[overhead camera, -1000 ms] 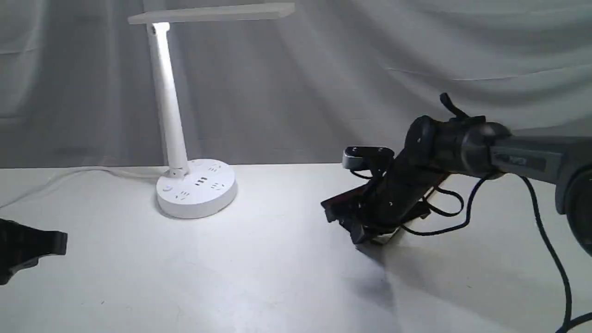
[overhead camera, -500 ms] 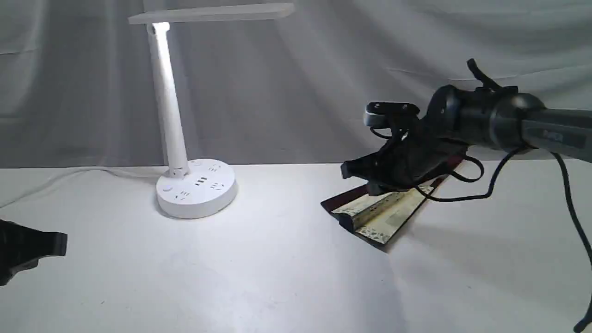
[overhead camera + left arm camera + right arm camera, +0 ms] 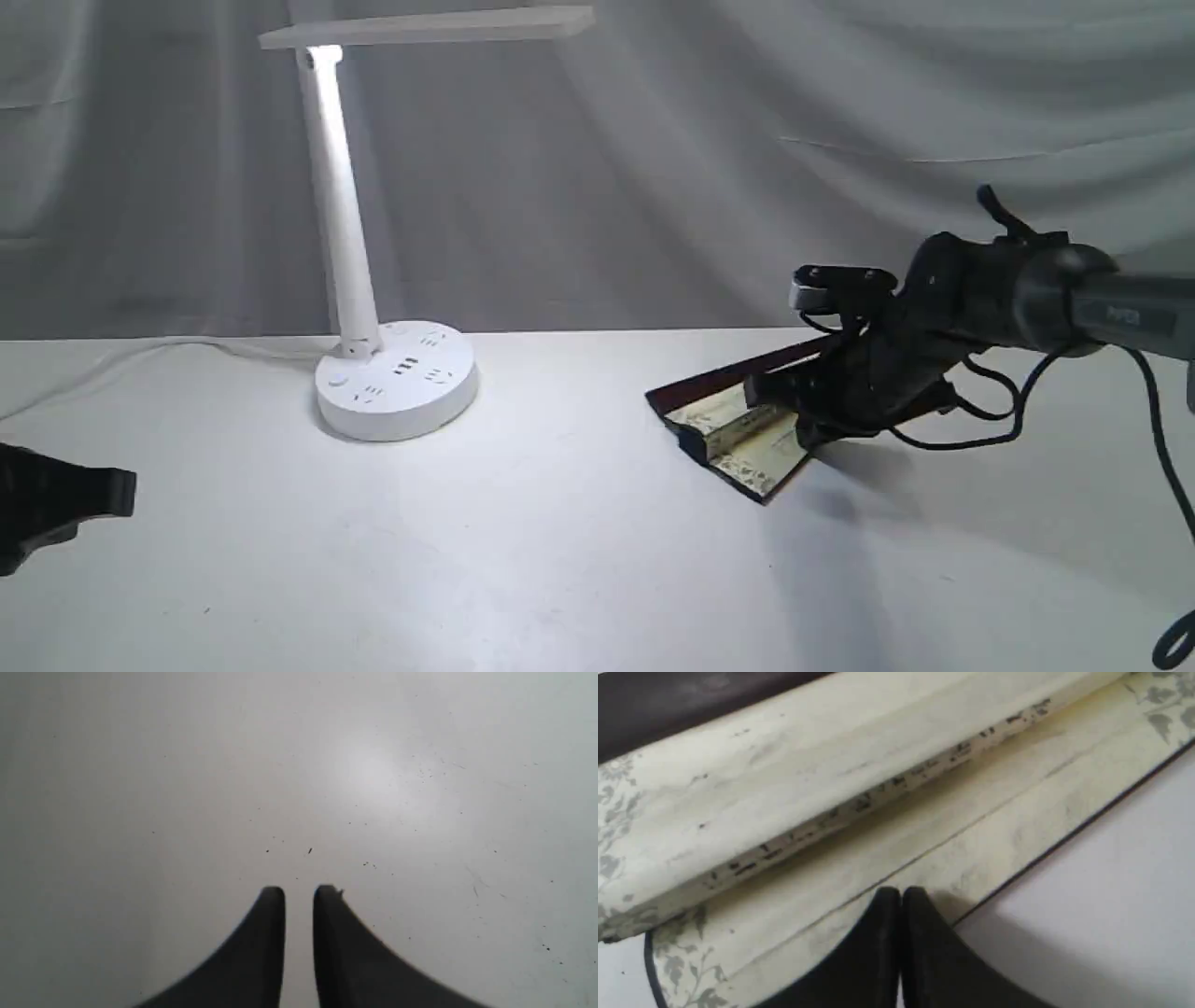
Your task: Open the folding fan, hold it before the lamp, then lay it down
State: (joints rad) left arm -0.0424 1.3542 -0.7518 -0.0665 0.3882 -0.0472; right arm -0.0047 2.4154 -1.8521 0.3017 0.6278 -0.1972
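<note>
The folding fan lies on the table at the right, only partly spread: a few cream pleats show between its dark maroon guards. Close up, the fan's leaf shows black writing along a raised fold and a grey leafy border. My right gripper is low over the fan's right part. In its wrist view the right gripper is shut, tips together over the leaf near its dark edge, with nothing between them. The lit white lamp stands at the left rear. My left gripper hovers at the far left; its wrist view shows it slightly open over bare table.
A white table carries everything, with a grey cloth backdrop behind. The lamp's white cord runs off to the left along the back edge. A black cable loops under my right wrist.
My right gripper rose off the fan, shifted right, then came down onto its right part. The fan now lies partly uncovered with cream pleats showing. The left arm stayed still.
</note>
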